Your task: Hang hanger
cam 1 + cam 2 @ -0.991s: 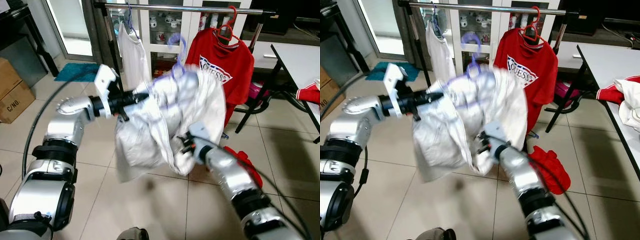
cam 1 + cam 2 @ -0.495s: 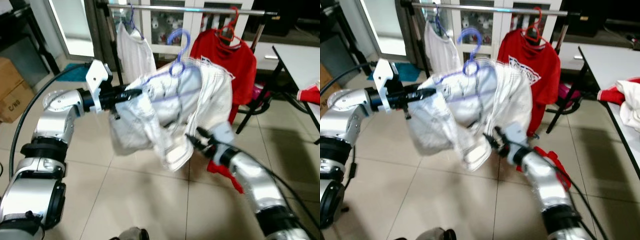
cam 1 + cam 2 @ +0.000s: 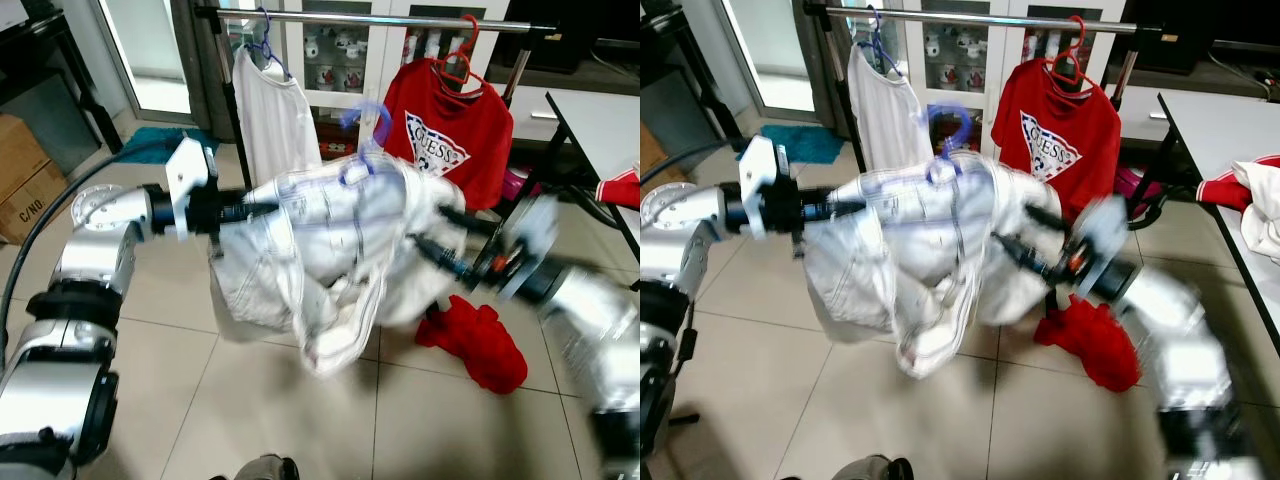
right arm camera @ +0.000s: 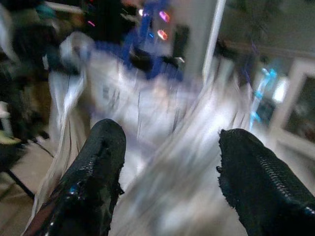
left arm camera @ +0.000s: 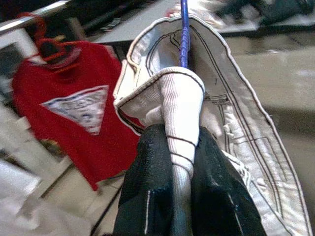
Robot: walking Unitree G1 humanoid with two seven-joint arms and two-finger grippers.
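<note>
A white garment (image 3: 330,235) hangs on a blue hanger, whose hook (image 3: 368,118) stands up in front of the clothes rail (image 3: 380,18) and below it. My left gripper (image 3: 243,208) reaches in from the left. In the left wrist view the left gripper (image 5: 179,187) is shut on the garment's folded edge, where the blue hanger wire (image 5: 184,34) runs. My right gripper (image 3: 435,232) is at the garment's right side, blurred. In the right wrist view its fingers (image 4: 98,162) stand wide apart, open, with the blurred garment (image 4: 162,128) ahead.
On the rail hang a white shirt (image 3: 265,110) and a red shirt (image 3: 445,130) on a red hanger. A red cloth (image 3: 480,340) lies on the tiled floor. A white table (image 3: 600,120) stands at the right and a cardboard box (image 3: 25,180) at the left.
My right arm has swung out from under the garment to its right side. The hanger and garment have dropped a little below the rail. The left gripper keeps its hold.
</note>
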